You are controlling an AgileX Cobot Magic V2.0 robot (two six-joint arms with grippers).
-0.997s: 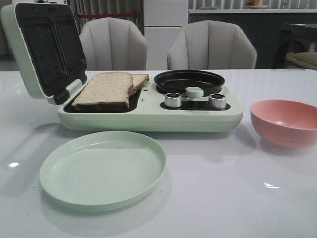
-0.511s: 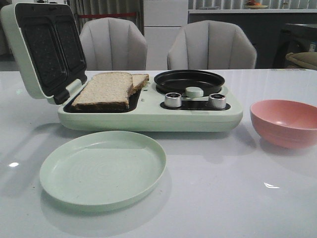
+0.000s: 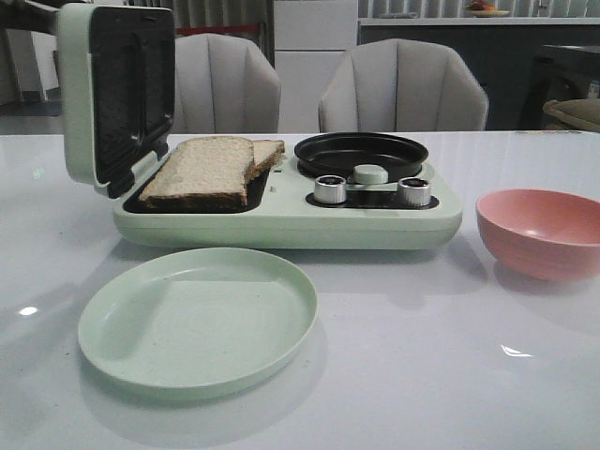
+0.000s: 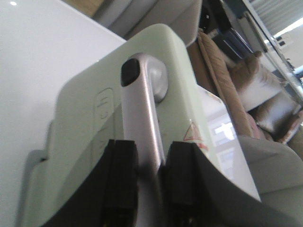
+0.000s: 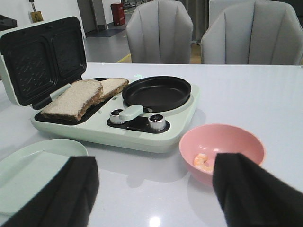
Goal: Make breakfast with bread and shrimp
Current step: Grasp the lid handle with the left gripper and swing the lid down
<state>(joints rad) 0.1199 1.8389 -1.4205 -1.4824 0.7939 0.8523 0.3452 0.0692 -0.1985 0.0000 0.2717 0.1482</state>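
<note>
Two slices of bread lie overlapping in the open sandwich maker's left tray, the front one (image 3: pixel 202 171) (image 5: pixel 73 98) partly covering the back one (image 3: pixel 269 150) (image 5: pixel 112 86). A shrimp (image 5: pixel 202 161) lies in the pink bowl (image 5: pixel 222 142) (image 3: pixel 539 230). My left gripper (image 4: pixel 150 161) is shut on the silver handle (image 4: pixel 142 104) on the back of the maker's green lid (image 4: pixel 85 142) (image 3: pixel 117 94), which stands nearly upright. My right gripper (image 5: pixel 154 189) is open above the table, between the bowl and the plate. Only my left gripper shows, partly, in the front view.
A pale green plate (image 3: pixel 197 319) sits in front of the sandwich maker (image 3: pixel 375 220). A round black pan (image 3: pixel 361 153) and two silver knobs (image 3: pixel 328 188) occupy the maker's right half. Two grey chairs (image 3: pixel 403 84) stand behind the table.
The lid has swung up from leaning back to nearly vertical, over the last half second. Bread, plate and bowl have not moved.
</note>
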